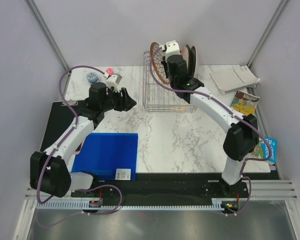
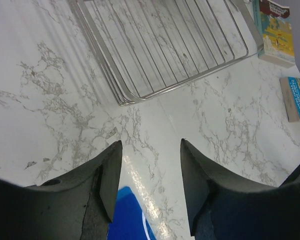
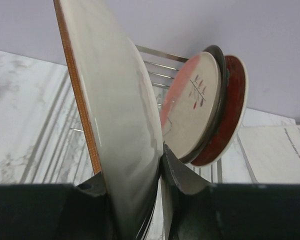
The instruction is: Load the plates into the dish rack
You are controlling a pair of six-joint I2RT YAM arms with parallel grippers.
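The dish rack point(image 1: 166, 108) sits far-centre on the desk point(image 1: 165, 140). At its far right end three plates stand on edge, close together: the twig-marked plate point(image 3: 190, 107), the dark-rimmed plate point(image 3: 221, 62) and the red-orange plate point(image 3: 233, 117). The right jaws clench the petal-patterned plate point(image 1: 158, 62) upright over the rack's far left. The rack's near rows offer open room. The left jaws, released, hover left of the rack's near corner.

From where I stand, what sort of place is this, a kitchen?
Likely a robot test cell, not a kitchen: bare grey walls with metal struts, a left arm and right arm mounted at a marble-look table, and a wire dish rack where the right end effector holds a patterned plate.
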